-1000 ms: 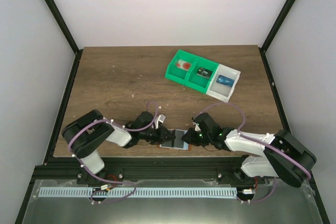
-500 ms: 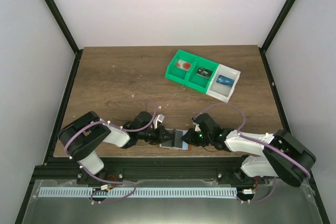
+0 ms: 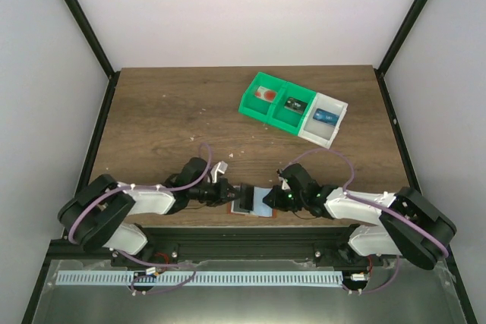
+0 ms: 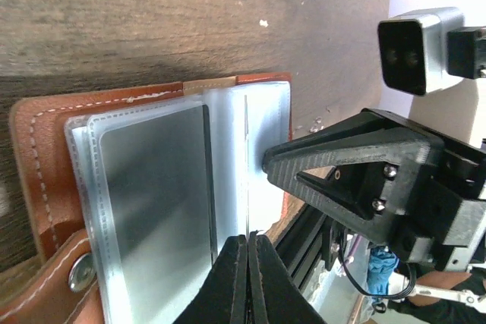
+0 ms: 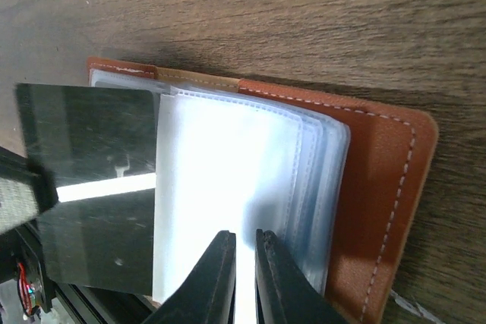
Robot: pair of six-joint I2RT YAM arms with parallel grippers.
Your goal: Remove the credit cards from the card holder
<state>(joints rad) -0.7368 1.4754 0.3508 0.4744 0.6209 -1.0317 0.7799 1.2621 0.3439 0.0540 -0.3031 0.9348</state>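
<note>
Left gripper [image 4: 247,242] clamps dark card [image 5: 83,187], edge-on in its own view; right gripper [image 5: 244,246] pinches card holder [image 5: 380,187]

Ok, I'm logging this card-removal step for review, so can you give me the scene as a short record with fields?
holder: reddish-brown leather card holder, lying open on the wooden table between the two arms
sleeves: clear plastic sleeves, fanned across the holder
card: dark grey card, sticking partly out on the left arm's side
left gripper: shut on the card
right gripper: pinching the sleeves
tray: green-and-white compartment tray, far right of the table, away from both arms
</note>
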